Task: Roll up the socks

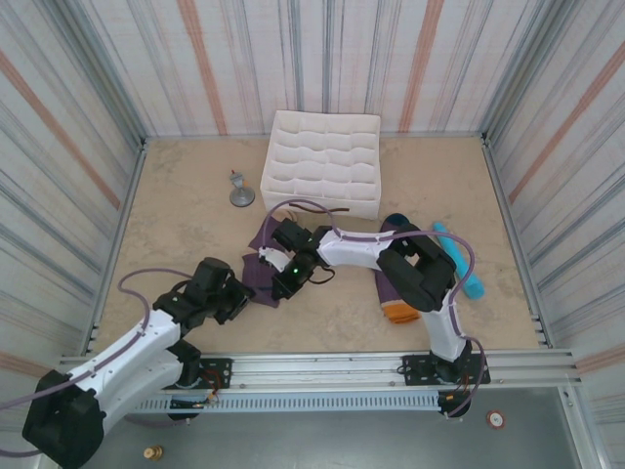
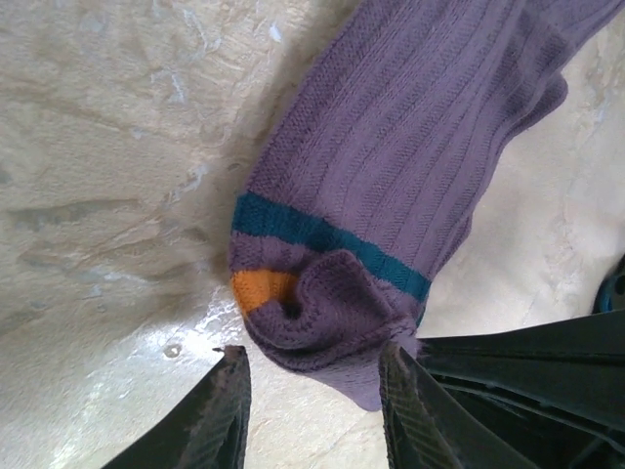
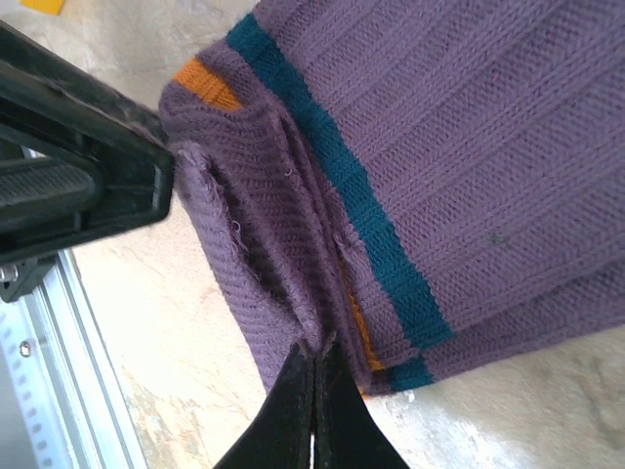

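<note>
Purple knit is what both arms meet over in the top view. The first sock [image 1: 262,244] lies on the table [image 1: 195,205] left of centre, with the left gripper [image 1: 244,293] at its near end and the right gripper [image 1: 283,283] reaching across to it. The second sock [image 1: 391,293] lies flat under the right arm, orange cuff toward us, not yet rolled. We judge that the two grippers crowd one end because that is where the roll starts.

From the left wrist, we see the cuff end, with its teal stripe and orange patch, turned over on itself. It sits between the left gripper's fingers [image 2: 220,415], which stand apart on either side. We cannot tell whether they press the fabric or merely bracket it, probably to keep the fold from springing back.

From the right wrist, we see the right gripper's fingers [image 3: 293,410] clenched together. The fold's creases run into their tips, so they seem to pinch its edge, ready to turn it further.
</note>
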`<state>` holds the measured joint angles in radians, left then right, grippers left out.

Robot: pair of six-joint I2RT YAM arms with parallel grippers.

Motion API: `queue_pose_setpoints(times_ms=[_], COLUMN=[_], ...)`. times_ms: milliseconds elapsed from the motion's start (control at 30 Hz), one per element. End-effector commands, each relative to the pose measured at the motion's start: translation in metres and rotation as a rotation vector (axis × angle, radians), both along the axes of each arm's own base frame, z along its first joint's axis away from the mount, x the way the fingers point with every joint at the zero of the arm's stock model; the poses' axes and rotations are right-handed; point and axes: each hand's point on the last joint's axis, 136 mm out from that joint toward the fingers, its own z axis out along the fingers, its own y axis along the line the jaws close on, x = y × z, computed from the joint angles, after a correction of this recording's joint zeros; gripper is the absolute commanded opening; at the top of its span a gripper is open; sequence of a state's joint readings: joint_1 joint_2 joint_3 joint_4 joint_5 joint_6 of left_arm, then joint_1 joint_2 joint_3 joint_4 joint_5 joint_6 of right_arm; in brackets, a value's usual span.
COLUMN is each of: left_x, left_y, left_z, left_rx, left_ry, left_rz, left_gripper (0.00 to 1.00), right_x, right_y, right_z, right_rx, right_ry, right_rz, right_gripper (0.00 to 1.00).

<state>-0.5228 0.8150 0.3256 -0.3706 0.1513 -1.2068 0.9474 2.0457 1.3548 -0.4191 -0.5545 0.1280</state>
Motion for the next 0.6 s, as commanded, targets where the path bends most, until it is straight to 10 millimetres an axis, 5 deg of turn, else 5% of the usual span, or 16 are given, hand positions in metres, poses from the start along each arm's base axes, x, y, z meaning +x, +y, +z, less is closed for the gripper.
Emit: queue_pose_setpoints(times_ms=[0,567], left_x=[0.004,0.004], left_y=[0.006,0.01], left_z=[-0.009,-0.028], left_rx=[0.035,0.073], left_ry=[-0.013,0.028], left_rz=[0.011,0.026], left_gripper=[0.38,0.32], right_x=[0.002,0.014], right_y=[0.001,0.005], right_z=[0.0,0.003], right_rx=[-0.014,0.014], right_ry=[0.047,0.071], right_rz=[-0.024,-0.052], right_gripper=[0.0,0.05])
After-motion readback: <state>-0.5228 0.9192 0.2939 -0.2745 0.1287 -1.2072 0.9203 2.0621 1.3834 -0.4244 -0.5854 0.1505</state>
